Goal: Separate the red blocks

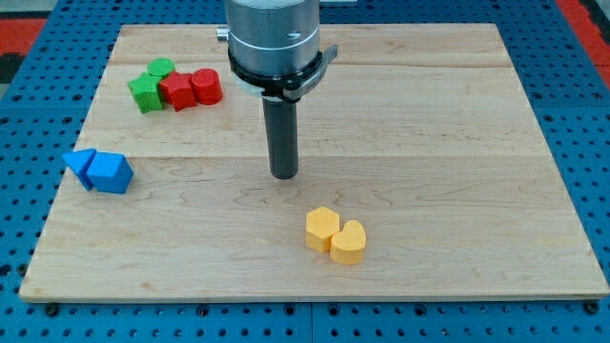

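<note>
Two red blocks sit touching each other near the view's top left: a red star-like block point(177, 90) and a red cylinder point(206, 87) to its right. Two green blocks adjoin them: a green star-like block point(146, 93) touching the red one's left side and a green block point(160, 69) just behind. My tip point(284, 175) rests on the board near the middle, well to the right of and below the red blocks, apart from all blocks.
A blue triangular block and a blue cube lie together at the view's left. Two yellow blocks point(322, 228) point(349, 242) lie together below my tip. The wooden board point(457, 143) rests on a blue pegboard.
</note>
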You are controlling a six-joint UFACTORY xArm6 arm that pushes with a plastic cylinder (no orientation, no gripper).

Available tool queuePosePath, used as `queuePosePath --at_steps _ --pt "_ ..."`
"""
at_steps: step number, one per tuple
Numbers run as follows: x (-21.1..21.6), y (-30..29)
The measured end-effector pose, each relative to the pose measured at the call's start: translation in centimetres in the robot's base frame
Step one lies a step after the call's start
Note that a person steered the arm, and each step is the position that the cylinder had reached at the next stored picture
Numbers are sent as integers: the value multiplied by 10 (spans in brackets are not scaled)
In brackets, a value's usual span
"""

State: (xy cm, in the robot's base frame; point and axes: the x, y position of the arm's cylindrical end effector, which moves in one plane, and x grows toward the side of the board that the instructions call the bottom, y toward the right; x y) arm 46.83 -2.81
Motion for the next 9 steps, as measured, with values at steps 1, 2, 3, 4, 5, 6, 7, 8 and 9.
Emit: queuePosePath --at_steps 1,2,3,4,5,6,7,8,9 --pt "0 7" --pt "-1 11" --pt "-19 34" --pt "-44 51" --pt "-94 68" --pt "-123 39" --pt "-137 -15" --pt "-154 -49" --pt "-172 -81"
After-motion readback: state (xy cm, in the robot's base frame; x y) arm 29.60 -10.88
